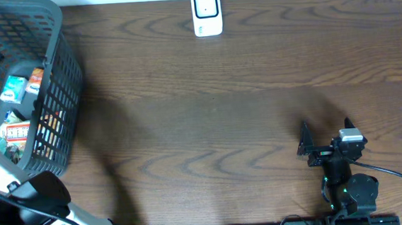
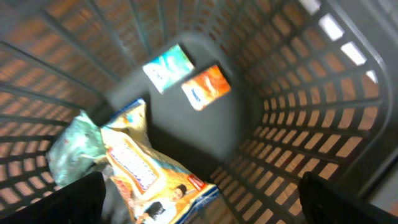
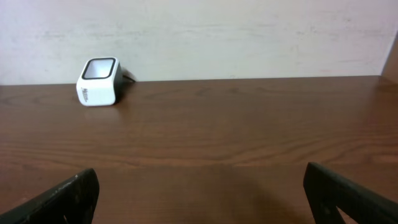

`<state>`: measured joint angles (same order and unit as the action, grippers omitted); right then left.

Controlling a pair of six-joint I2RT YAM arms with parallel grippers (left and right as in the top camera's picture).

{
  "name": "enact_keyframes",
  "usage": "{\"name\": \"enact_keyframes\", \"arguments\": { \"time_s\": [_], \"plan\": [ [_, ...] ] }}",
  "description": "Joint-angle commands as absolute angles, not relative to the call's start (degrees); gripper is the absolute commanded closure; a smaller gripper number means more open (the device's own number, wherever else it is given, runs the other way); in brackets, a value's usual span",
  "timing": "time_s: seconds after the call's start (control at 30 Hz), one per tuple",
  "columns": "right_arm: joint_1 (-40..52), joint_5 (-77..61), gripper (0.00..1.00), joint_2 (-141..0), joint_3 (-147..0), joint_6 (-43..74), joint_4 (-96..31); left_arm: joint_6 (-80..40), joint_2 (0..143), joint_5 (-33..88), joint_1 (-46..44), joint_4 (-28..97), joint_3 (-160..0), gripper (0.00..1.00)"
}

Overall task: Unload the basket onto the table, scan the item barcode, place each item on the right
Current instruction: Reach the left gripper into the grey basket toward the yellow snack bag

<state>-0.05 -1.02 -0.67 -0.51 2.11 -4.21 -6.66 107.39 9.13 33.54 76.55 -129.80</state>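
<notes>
Overhead: dark mesh basket [image 1: 57, 80] at far left of the table [image 1: 208, 112]; white scanner [image 1: 207, 13] at the far edge, centre; right gripper [image 1: 327, 133] at near right, over bare wood, well apart from both; left arm reaches from near left over the basket, its jaws hidden in this view.

Left wrist view fills that gap: left gripper [image 2: 208, 200] is above the basket; fingers [image 2: 71, 200] spread wide at the bottom corners of the frame, released, holding nothing. The items lie below it: teal packet [image 2: 168, 67] and orange packet [image 2: 206, 87] side by side on the basket floor, almost touching; yellow snack bag [image 2: 146, 171] nearer the camera; pale green bag [image 2: 68, 146] against its left side. The picture is blurred, so I cannot tell where any barcode is.

Right wrist view: looks level across the table to the scanner at far left, window facing up, pale wall [image 3: 249, 31] behind; right fingers [image 3: 348, 196] wide apart, released, empty.

Only the overhead view shows basket and scanner together; they sit well apart.
</notes>
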Motion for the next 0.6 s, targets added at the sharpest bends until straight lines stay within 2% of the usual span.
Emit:
{"name": "enact_keyframes", "arguments": {
  "time_s": [0.0, 0.03, 0.07, 0.27, 0.4, 0.57],
  "plan": [
    [-0.34, -0.58, 0.01, -0.32, -0.32, 2.52, -4.29, -14.98, 109.51, 0.86, 33.56, 78.5, -127.46, 0.02],
    [-0.34, -0.58, 0.01, -0.32, -0.32, 2.52, -4.29, -20.97, 110.3, -7.86, 33.56, 80.12, -126.43, 0.02],
    [-0.34, -0.58, 0.01, -0.32, -0.32, 2.52, -4.29, -21.96, 110.85, -10.13, 33.58, 80.27, -125.78, 0.02],
    [-0.34, -0.58, 0.01, -0.32, -0.32, 2.52, -4.29, -21.78, 112.64, -4.36, 33.58, 79.96, -123.87, 0.02],
    [-0.34, -0.58, 0.01, -0.32, -0.32, 2.52, -4.29, -27.97, 114.24, -12.4, 33.56, 82.32, -123.81, 0.02],
    [-0.34, -0.58, 0.01, -0.32, -0.32, 2.52, -4.29, -29.23, 116.55, -12.75, 33.41, 84.4, -123.42, 0.02]
  ]
}}
